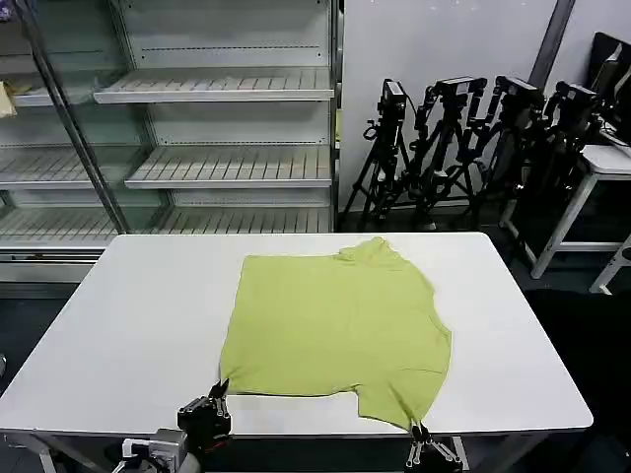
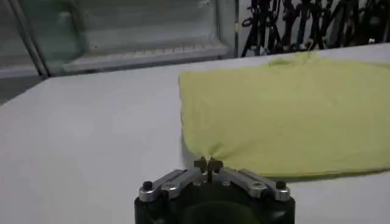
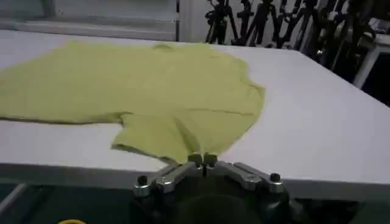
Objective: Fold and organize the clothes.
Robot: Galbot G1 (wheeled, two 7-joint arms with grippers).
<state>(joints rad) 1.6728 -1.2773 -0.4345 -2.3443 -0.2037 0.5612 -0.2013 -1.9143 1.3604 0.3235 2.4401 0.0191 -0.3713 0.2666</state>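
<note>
Lime T-shirt (image 1: 335, 330), plain, unfolded, spread out on tabletop

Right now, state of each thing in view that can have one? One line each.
Lime short-sleeved thin-fabric T-shirt: spread out on the table, unfolded, near corners pinched.
White rectangular table: bare around the shirt.
Left gripper: at the table's near edge, fingers shut on the shirt's near left corner.
Right gripper: at the near edge, fingers shut on the shirt's near right sleeve tip.
Metal shelving: shelves empty.
</note>
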